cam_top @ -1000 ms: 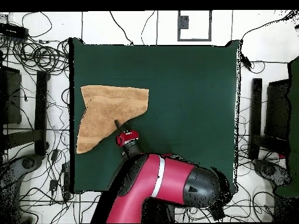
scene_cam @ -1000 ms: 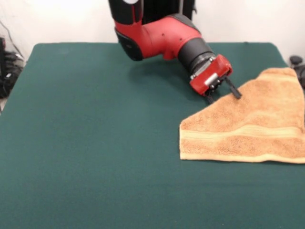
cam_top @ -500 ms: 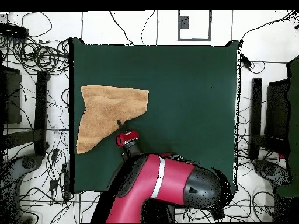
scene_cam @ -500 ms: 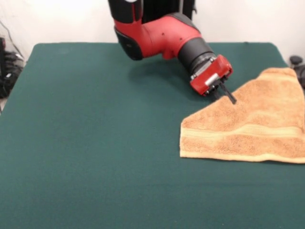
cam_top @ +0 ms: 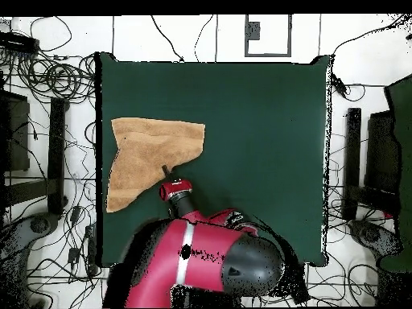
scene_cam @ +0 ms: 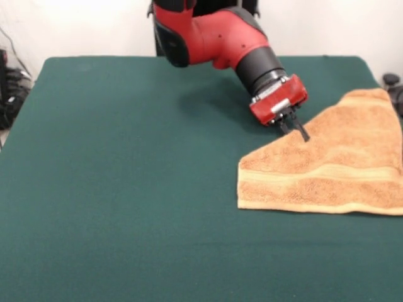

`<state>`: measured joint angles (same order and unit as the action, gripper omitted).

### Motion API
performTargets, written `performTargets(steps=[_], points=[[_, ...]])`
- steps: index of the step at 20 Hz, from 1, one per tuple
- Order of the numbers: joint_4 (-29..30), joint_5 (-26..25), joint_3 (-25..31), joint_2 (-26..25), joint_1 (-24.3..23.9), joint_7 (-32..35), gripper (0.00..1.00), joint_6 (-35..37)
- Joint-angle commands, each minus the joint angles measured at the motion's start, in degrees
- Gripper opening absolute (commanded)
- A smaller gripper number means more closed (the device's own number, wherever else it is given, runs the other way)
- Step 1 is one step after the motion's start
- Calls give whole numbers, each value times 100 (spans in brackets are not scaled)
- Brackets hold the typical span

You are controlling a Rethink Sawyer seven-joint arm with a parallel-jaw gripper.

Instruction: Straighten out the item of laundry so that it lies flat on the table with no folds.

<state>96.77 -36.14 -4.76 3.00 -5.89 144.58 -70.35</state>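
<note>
The item of laundry (scene_cam: 334, 167), an orange-tan towel with a woven stripe, lies at the right side of the green table (scene_cam: 126, 163) and runs past the picture's right edge. It is folded over, with a slanted fold edge rising from lower left to upper right. My gripper (scene_cam: 297, 130) sits at the middle of that slanted edge, tips down on the cloth, and its black fingers (scene_cam: 303, 134) are drawn together on the edge. In the overhead view the towel (cam_top: 149, 145) lies near the table's left side, with the gripper (cam_top: 166, 170) at its lower edge.
The red arm (scene_cam: 220, 38) reaches over the far middle of the table. Cables and dark gear (cam_top: 48, 76) lie on the floor around the table (cam_top: 257, 121). Dark objects (scene_cam: 9, 88) sit past its left edge.
The fingers stood apart over the fold edge a second ago and have since closed together on it. The arm's upper part has swung, while the towel has barely shifted.
</note>
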Motion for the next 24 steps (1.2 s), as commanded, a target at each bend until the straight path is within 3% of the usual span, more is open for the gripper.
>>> performTargets(steps=[1,2,6,12,16,24], points=[[211,1284,-1409,-142,798,-1164,0,2229],[180,1267,-1673,-157,942,-1160,0,2714],[4,915,-2363,-228,1296,-1257,0,3461],[-518,356,-2604,-675,1123,-904,0,3355],[-515,685,-2748,-761,1357,-816,0,3555],[-538,803,-2872,-796,1442,-541,0,3788]])
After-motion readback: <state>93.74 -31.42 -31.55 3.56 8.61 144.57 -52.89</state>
